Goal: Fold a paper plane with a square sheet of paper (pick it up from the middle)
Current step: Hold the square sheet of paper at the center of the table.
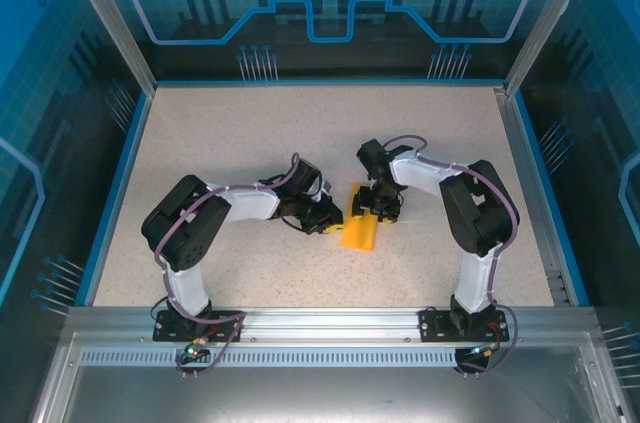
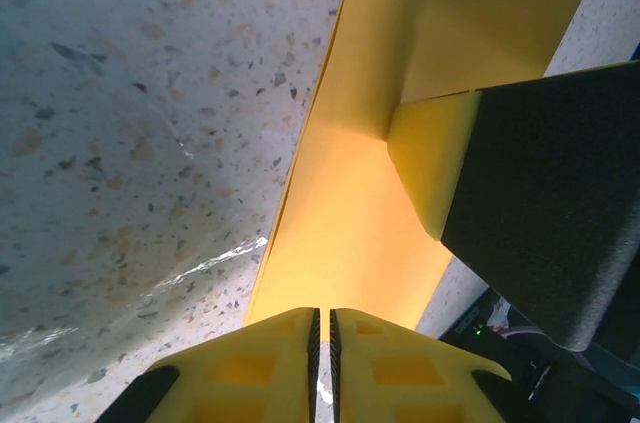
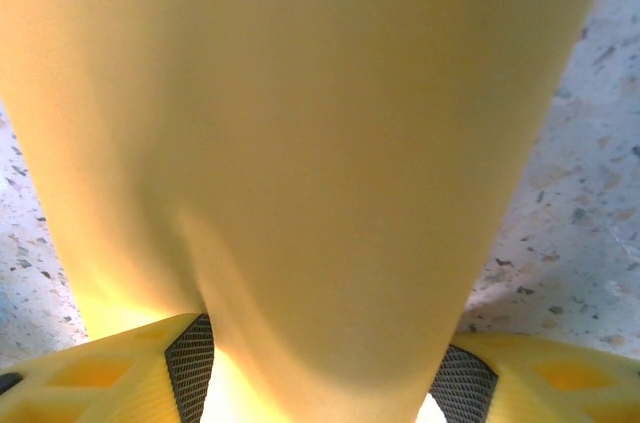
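Left gripper: jaws closed, empty, at left edge of thin orange-yellow folded paper sheet. Right gripper: jaws apart, straddling sheet. Speckled beige table beneath.

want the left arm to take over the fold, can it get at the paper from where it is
Probably yes. The left gripper is already at the left edge of the orange-yellow paper, jaws shut, with nothing between them. The right gripper has the paper's far end between its open fingers, which crowds that end.
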### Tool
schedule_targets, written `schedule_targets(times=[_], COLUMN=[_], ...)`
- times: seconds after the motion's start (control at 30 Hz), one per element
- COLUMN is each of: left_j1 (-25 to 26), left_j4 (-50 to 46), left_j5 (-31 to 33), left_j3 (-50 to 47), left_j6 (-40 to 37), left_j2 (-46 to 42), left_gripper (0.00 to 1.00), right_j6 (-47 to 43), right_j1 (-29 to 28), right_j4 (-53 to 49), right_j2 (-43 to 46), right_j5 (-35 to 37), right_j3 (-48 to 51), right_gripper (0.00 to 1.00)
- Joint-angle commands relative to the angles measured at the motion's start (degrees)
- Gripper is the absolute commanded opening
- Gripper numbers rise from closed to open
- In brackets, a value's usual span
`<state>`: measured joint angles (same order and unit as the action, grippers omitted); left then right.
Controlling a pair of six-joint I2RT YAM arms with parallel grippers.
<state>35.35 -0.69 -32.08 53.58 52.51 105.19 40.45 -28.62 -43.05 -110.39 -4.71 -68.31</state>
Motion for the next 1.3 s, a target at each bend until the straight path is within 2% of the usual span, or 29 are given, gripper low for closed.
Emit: schedule_targets(times=[0.0,0.17,0.73,1.0,1.27], left_j1=[0.8,2.0,2.5,2.8,2.8], left_j4=[0.7,0.9,-4.1,-5.7,-2.9], left_j5=[-3.0,-3.2,1.7,2.2,1.3], left_j3=[2.3,3.7,6.3,7.1,6.5], left_j6=[-1.2,-1.1,-3.4,-4.0,-3.3], left_j2=[1.7,3.7,7.1,7.1,4.8], left_gripper=[0.14,0.12,0.11,0.11,0.11], right_j6=[-1.4,-1.4,-1.1,0.2,0.4], right_j1=[-2.1,-2.2,-2.1,-2.3,-2.5], right_j4=[8.9,8.9,9.1,9.1,9.1], right_j2=[-11.7,-11.8,-11.9,-13.0,-13.5], right_j5=[-1.0,-1.1,-1.3,-2.1,-2.1], right_j3=[5.9,5.8,6.0,5.9,5.8], right_gripper=[0.65,0.65,0.65,0.65,0.65])
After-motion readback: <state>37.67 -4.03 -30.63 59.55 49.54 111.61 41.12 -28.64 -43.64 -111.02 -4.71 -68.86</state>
